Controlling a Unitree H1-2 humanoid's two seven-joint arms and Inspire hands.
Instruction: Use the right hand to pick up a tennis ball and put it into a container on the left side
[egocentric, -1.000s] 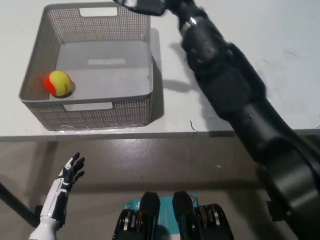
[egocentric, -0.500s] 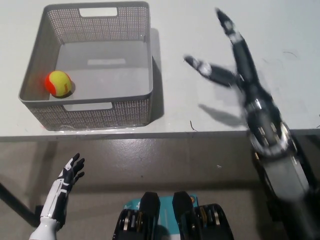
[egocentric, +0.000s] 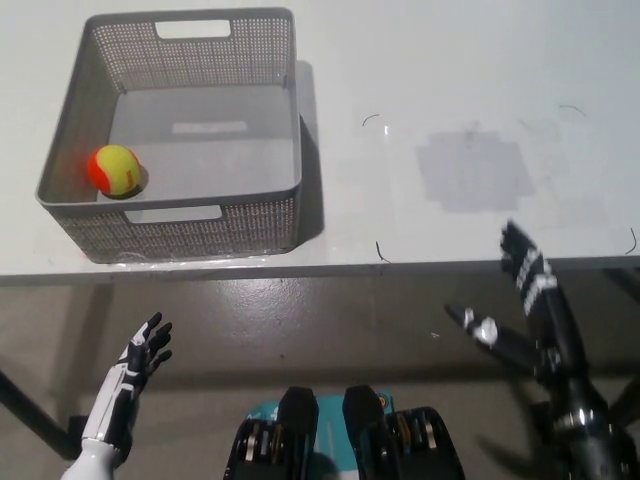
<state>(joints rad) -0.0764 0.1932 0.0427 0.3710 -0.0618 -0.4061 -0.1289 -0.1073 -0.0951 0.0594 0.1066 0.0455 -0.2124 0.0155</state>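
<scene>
Ball in the basket at the counter's left.

The orange-and-yellow tennis ball lies in the grey perforated plastic basket, against its left wall, on the white counter. The white left robot hand and the black right robot hand hang below the counter's front edge, well apart.

Likely lab or test room: bare white table, grey mesh basket, plain grey floor.
</scene>
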